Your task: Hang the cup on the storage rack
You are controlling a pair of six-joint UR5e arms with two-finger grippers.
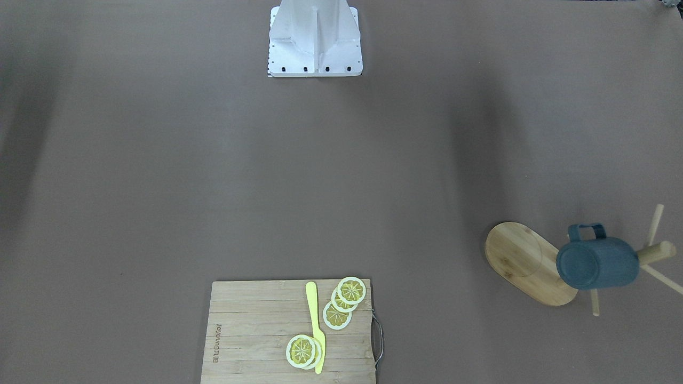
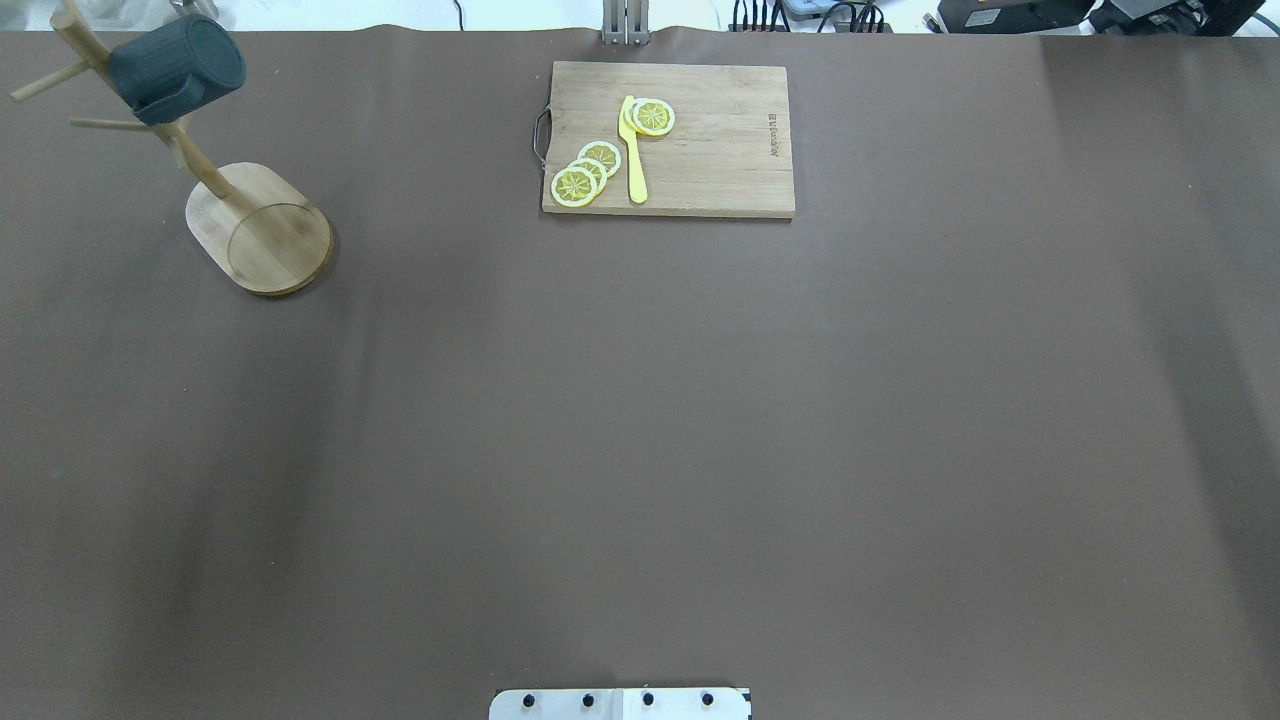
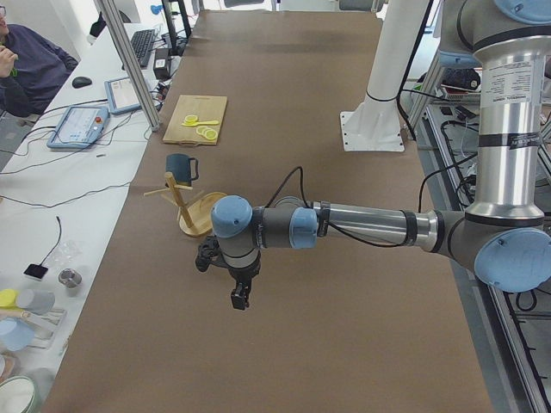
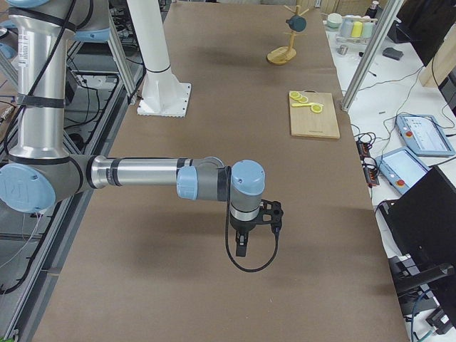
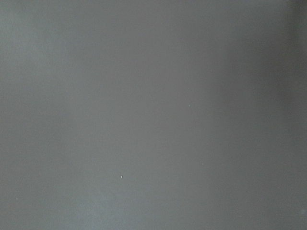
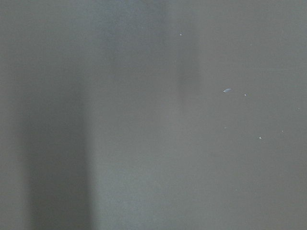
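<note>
The dark teal cup hangs on a peg of the bamboo storage rack, its bottom turned toward the front-facing camera and its handle by the post. From overhead, the cup and the rack stand at the table's far left corner. My left gripper hovers over bare table well short of the rack, and I cannot tell whether it is open or shut. My right gripper hangs far from the cup, state unreadable too. Both wrist views hold only brown table cover.
A wooden cutting board with lemon slices and a yellow knife lies at the far middle edge. The white robot base stands at the near edge. A person sits beyond the table, by side benches with devices.
</note>
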